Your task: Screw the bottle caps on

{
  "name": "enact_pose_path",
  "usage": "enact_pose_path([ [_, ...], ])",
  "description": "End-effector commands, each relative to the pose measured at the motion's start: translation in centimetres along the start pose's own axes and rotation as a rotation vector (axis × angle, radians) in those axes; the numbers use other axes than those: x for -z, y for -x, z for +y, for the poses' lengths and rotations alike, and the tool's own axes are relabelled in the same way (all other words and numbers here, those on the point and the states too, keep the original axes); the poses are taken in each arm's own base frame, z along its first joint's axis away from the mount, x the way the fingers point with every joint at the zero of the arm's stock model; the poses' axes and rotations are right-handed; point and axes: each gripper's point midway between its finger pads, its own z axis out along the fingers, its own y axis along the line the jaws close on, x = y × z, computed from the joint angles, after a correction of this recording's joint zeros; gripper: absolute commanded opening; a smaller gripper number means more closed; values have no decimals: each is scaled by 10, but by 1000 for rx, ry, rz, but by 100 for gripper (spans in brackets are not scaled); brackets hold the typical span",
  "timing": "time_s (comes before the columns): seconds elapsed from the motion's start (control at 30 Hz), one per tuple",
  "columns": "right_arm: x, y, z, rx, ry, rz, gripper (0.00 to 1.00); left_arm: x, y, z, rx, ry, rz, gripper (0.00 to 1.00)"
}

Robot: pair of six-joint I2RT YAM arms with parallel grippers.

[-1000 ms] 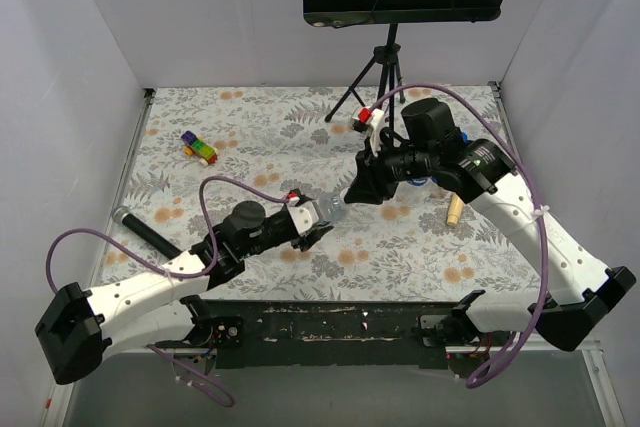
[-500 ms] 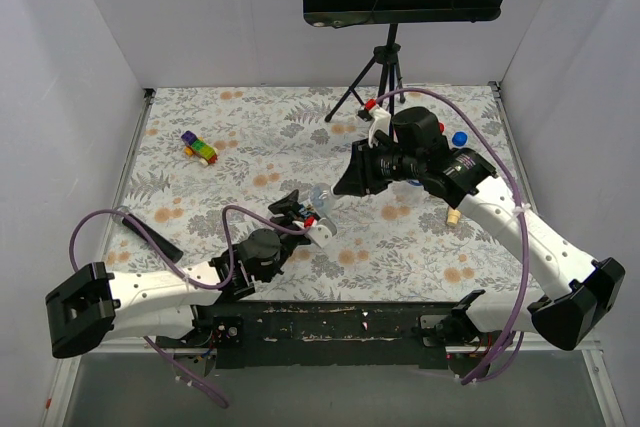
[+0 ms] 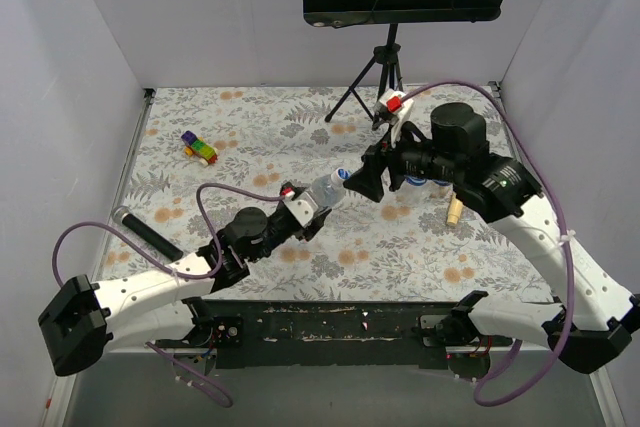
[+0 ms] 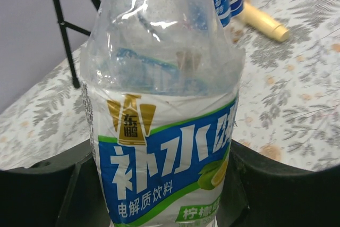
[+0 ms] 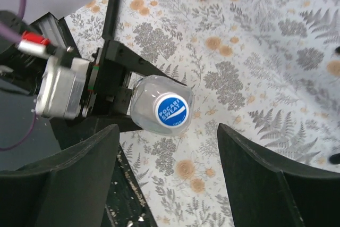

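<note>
1. Right wrist view: L gripper (image 3: 310, 210) is clamping bottle (image 5: 146, 101) mid-air, tilted, blue cap (image 5: 171, 111) sitting on neck.
2. R gripper (image 3: 362, 183) is hovering wide open around cap; next move prob: close, twist tight.

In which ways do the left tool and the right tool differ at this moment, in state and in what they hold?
The left tool is shut on the body of the bottle; the right tool is open and holds nothing. The left tool touches the bottle, while the right tool is spread wide on either side of the blue cap, clear of it. Both face the same bottle, from opposite ends.
</note>
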Motion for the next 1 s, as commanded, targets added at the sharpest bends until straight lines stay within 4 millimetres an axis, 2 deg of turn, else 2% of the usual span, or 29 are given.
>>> enact_pose_path([
  [0.0,24,23,15,193,51,-76,81,5,46,-30,191,-257,-146,46],
  [0.2,22,15,34,242,182,-73,79,12,57,-48,240,-394,-190,46],
  [0.5,13,0,44,236,283,-22,70,16,66,-47,292,-419,-228,47],
  [0.77,7,-8,45,210,311,7,53,17,67,-48,296,-434,-233,47],
  [0.87,7,-6,47,210,322,-3,49,16,65,-50,295,-441,-225,47],
  [0.97,5,-6,48,206,329,-8,42,15,64,-51,293,-447,-219,47],
])
